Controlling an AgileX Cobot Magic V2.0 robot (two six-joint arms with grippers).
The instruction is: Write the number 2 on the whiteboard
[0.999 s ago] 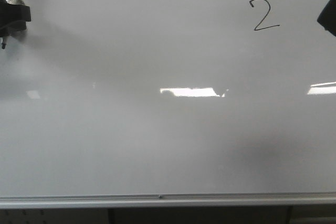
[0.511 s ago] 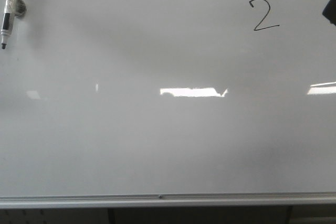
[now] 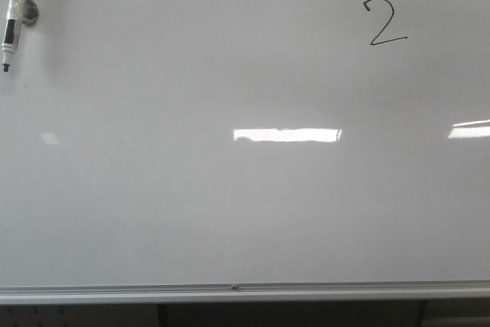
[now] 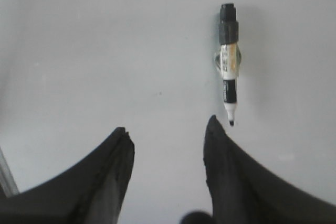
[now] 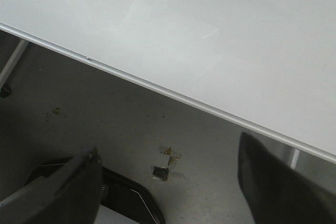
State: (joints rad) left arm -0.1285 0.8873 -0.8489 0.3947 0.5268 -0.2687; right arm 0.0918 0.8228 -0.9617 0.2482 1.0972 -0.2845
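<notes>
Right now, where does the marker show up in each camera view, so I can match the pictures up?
Front view: the marker is at the far upper left of the whiteboard, tip pointing down.
Left wrist view: the marker lies on the board just beyond the open left gripper, close to one finger.
Right wrist view: not in it; only the board's edge and the floor show.
Shared landmark: the whiteboard's silver rail, also in the right wrist view.

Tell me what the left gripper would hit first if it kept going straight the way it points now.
Probably bare whiteboard. The open left gripper faces its surface; the marker lies off to one side of the fingers' line. Depth is hard to judge.
</notes>
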